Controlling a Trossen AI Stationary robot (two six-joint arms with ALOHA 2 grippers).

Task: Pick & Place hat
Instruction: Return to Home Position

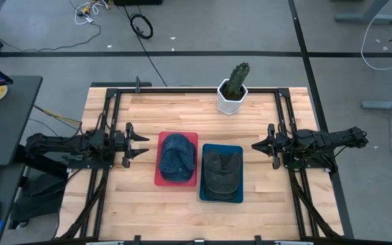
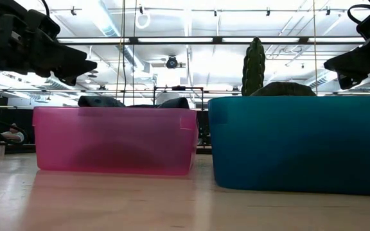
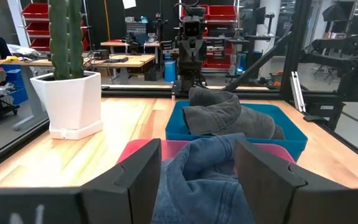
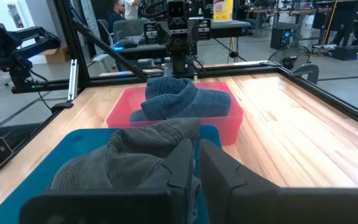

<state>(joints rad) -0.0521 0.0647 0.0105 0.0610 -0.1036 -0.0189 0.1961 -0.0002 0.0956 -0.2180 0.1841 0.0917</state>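
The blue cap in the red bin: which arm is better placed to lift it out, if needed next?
Left, probably. The left gripper is open beside the red bin holding the blue cap; the right gripper is shut, with the blue bin between.

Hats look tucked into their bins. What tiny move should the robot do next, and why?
Probably just shut the open left gripper and let both arms rest. The blue cap lies in the red bin, the dark cap in the blue bin, and the right gripper is shut beside them, empty.
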